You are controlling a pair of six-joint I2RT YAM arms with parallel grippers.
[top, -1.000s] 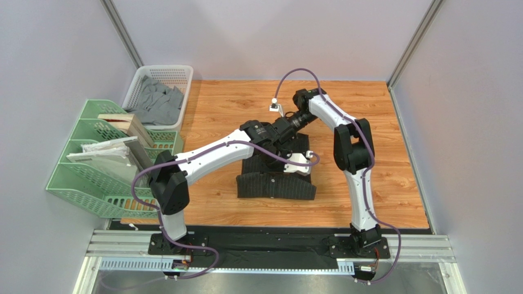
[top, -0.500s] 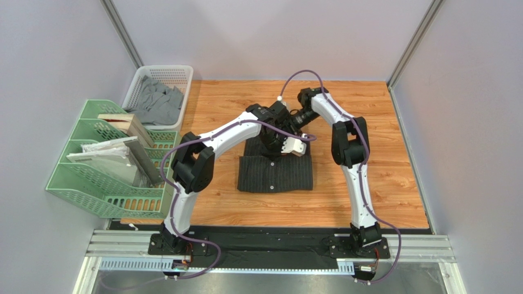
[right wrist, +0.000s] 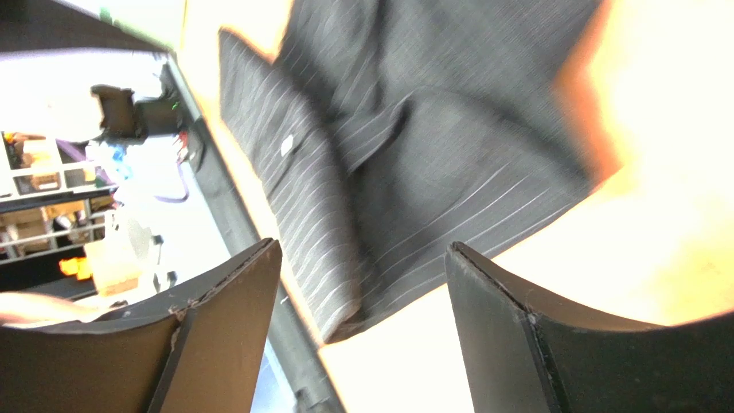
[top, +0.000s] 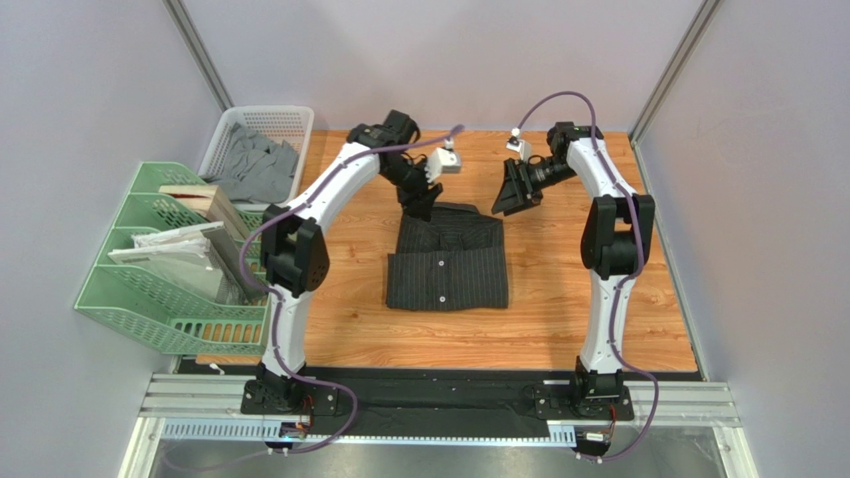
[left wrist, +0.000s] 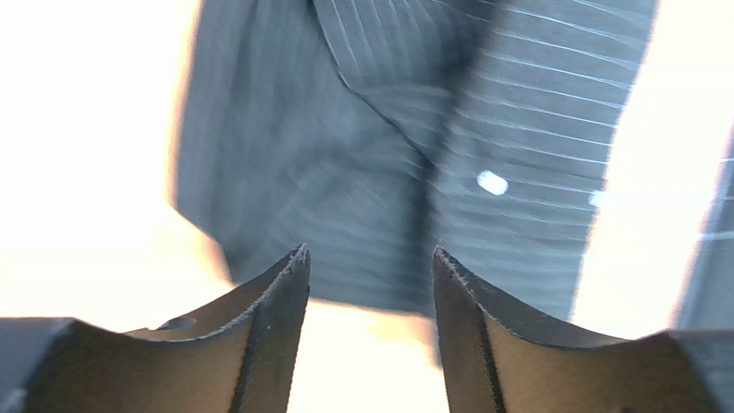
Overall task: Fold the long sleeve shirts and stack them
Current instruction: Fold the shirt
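One long sleeve shirt (top: 449, 274) folded mid-surface (top: 599, 299), left end effector (top: 419, 199) and right end effector (top: 509, 191) both spread wide.
I see the shirt as a dark pinstriped rectangle, buttons up. My left end effector hangs over its far-left corner, the right one just off its far-right corner, and neither holds anything. Both wrist views are blurred, but the left fingertips (left wrist: 289, 275) are clear of the cloth.
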